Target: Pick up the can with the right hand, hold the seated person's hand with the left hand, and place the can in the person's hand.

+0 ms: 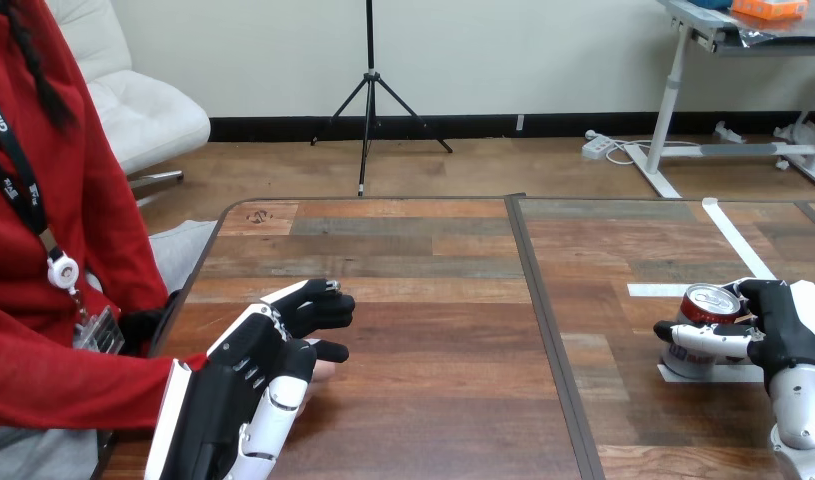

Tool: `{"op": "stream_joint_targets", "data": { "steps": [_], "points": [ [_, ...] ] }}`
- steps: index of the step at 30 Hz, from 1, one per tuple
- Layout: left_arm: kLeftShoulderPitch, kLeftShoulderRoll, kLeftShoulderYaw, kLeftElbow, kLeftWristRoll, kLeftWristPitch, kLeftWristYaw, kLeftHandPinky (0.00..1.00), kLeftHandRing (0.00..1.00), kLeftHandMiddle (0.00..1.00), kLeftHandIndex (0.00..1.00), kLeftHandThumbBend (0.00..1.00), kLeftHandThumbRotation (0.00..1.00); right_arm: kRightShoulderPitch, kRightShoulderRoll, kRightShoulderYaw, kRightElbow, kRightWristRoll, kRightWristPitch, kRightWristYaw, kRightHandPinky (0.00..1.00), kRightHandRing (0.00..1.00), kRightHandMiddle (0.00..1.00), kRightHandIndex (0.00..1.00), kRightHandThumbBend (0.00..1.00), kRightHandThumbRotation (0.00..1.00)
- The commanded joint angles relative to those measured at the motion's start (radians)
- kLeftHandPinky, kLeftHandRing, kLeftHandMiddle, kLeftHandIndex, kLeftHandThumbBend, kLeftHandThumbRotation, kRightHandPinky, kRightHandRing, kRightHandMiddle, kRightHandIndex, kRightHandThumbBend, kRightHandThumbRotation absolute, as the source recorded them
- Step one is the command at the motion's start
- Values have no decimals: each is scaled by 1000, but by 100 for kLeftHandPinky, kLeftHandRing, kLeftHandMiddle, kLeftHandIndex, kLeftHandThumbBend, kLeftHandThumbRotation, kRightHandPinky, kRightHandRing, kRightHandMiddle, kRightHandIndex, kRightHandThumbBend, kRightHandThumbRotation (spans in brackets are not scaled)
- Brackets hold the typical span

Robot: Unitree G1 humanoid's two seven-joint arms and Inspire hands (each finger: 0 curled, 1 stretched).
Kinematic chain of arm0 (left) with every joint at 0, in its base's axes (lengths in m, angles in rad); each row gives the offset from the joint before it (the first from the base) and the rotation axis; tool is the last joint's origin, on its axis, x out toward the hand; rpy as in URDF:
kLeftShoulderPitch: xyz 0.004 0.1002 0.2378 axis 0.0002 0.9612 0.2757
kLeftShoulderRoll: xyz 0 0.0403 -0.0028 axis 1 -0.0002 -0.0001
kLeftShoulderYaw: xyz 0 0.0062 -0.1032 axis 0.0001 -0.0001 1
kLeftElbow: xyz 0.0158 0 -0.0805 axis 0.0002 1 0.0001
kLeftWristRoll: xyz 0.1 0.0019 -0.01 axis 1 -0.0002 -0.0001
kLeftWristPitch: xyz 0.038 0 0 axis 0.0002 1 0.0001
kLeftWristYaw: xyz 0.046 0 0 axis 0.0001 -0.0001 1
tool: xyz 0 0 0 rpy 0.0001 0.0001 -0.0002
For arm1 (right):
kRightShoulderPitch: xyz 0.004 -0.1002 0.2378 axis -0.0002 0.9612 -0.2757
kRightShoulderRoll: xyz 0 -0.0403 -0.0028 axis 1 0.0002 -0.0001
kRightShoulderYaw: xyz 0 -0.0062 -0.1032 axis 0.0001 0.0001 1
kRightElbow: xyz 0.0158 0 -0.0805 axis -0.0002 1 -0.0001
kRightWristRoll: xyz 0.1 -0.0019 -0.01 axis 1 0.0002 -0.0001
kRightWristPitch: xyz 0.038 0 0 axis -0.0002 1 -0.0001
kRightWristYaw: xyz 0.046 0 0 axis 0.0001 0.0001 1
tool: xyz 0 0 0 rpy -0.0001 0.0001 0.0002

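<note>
Two steps look begun, one finished: the right hand (786, 335) has its fingers wrapped round the can (707, 303), which stands on the table (433, 300) at its right side, while the left hand (251, 372) hovers over the person's hand (324, 372), not yet gripping it, and the handover remains.

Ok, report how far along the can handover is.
Done: the right hand is curled round the red-and-silver metal can, standing on the wooden table. In hand: the left hand hovers over the person's hand, not yet gripping it. Left: lifting the can, carrying it across, placing it in that hand.
</note>
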Motion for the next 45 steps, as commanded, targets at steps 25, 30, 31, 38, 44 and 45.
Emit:
{"op": "stream_joint_targets", "data": {
  "steps": [25, 30, 31, 38, 44, 45],
  "points": [
    [-32, -36, 3, -19, -4, -12, 0, 63, 73, 71, 72, 51, 77, -80, -1, 27, -32, -20, -81, -31, 37, 42, 46, 49, 70, 0],
    [-33, -33, 2, -18, -4, -16, -4, 63, 73, 71, 72, 51, 77, -78, -1, 30, -38, -22, -99, -29, 37, 42, 46, 49, 69, 0],
    [-34, -32, 2, -18, -2, -18, -4, 63, 73, 71, 72, 50, 77, -78, -1, 29, -38, -22, -101, -29, 37, 42, 46, 49, 69, 0],
    [-38, -34, 3, -12, 4, -20, -3, 63, 73, 71, 73, 50, 79, -83, -1, 30, -40, -22, -100, -20, 38, 43, 47, 49, 68, 0],
    [-40, -34, 3, -9, 5, -24, -3, 63, 73, 71, 72, 50, 79, -85, -1, 30, -44, -25, -102, -13, 39, 44, 47, 49, 68, 0],
    [-40, -34, 3, -9, 6, -25, -3, 63, 73, 71, 72, 49, 79, -85, -1, 29, -45, -25, -103, -11, 39, 44, 48, 50, 68, 0]
  ]
}}
